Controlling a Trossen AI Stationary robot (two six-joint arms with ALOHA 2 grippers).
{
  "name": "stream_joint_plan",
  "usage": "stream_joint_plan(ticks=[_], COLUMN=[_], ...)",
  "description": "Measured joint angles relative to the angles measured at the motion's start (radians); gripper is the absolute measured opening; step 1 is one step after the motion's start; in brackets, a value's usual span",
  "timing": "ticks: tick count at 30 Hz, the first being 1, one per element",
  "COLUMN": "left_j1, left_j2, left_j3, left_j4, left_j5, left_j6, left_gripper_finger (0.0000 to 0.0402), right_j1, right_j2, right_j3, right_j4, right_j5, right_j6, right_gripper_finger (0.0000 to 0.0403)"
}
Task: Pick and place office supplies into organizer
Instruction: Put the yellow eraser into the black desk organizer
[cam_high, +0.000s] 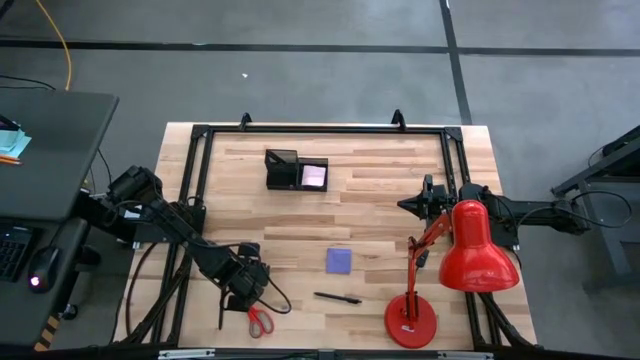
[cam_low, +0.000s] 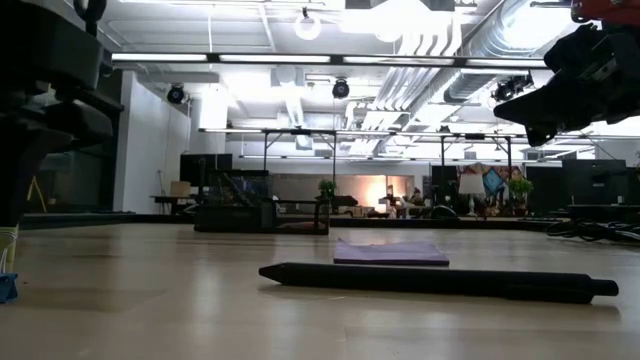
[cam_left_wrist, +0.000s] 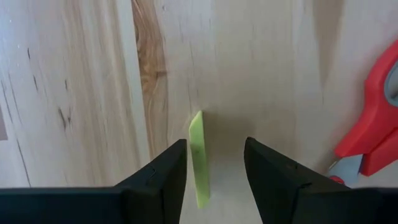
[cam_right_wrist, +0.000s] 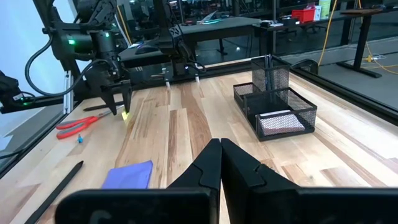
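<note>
My left gripper (cam_high: 240, 287) is open near the table's near-left corner, fingers pointing down. A thin yellow-green piece (cam_left_wrist: 199, 158) stands on edge between its fingers; it also shows as a yellowish piece (cam_right_wrist: 125, 115) under them. Red-handled scissors (cam_high: 260, 322) lie just beside this gripper. A purple note pad (cam_high: 339, 260) and a dark pen (cam_high: 337, 297) lie flat mid-table. The black mesh organizer (cam_high: 283, 170) stands toward the far edge with a pink pad (cam_high: 314, 176) in one compartment. My right gripper (cam_right_wrist: 219, 149) is shut and waits above the right side. My left gripper has the yellow-green piece (cam_left_wrist: 198, 186) between its open fingers, close beside one finger (cam_left_wrist: 168, 171). Whether that finger touches it, I cannot tell. The fingers come from above, pointing down at the table.
A large red desk lamp (cam_high: 465, 255) stands at the near right, its base (cam_high: 410, 322) by the near edge. A black metal frame (cam_high: 320, 130) runs along the far and side edges. Bare wood lies between the organizer and the purple pad.
</note>
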Motion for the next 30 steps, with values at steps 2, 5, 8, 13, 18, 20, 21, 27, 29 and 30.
stream_joint_plan(ticks=[2,5,8,13,18,20,21,27,29,30], left_j1=[0.0,0.0,0.0,0.0,0.0,0.0,0.0,0.0,0.0,0.0], left_j2=[0.0,0.0,0.0,0.0,0.0,0.0,0.0,0.0,0.0,0.0], left_j3=[0.0,0.0,0.0,0.0,0.0,0.0,0.0,0.0,0.0,0.0], left_j4=[0.002,0.003,0.003,0.003,0.009,0.015,0.018,0.019,0.019,0.019], left_j5=[-0.001,-0.002,-0.002,-0.002,-0.002,-0.003,-0.008,-0.023,-0.027,-0.029], left_j6=[0.004,0.005,0.004,0.0,0.0,-0.004,-0.007,-0.011,-0.012,-0.015], left_gripper_finger=[0.0138,0.0129,0.0118,0.0097,0.0074,0.0064,0.0058,0.0013,0.0005,0.0005], right_j1=[0.0,0.0,0.0,0.0,0.0,0.0,0.0,0.0,0.0,0.0], right_j2=[0.0,0.0,0.0,0.0,0.0,0.0,0.0,0.0,0.0,0.0], right_j3=[0.0,0.0,0.0,0.0,0.0,0.0,0.0,0.0,0.0,0.0], right_j4=[0.0,0.0,0.0,0.0,0.0,0.0,0.0,0.0,0.0,0.0], right_j5=[0.0,0.0,0.0,0.0,0.0,0.0,0.0,0.0,0.0,0.0], right_j6=[0.0,0.0,0.0,0.0,0.0,0.0,0.0,0.0,0.0,0.0], right_gripper_finger=[0.0003,0.0002,0.0002,0.0002,0.0002,0.0002,0.0003,0.0003,0.0002,0.0002])
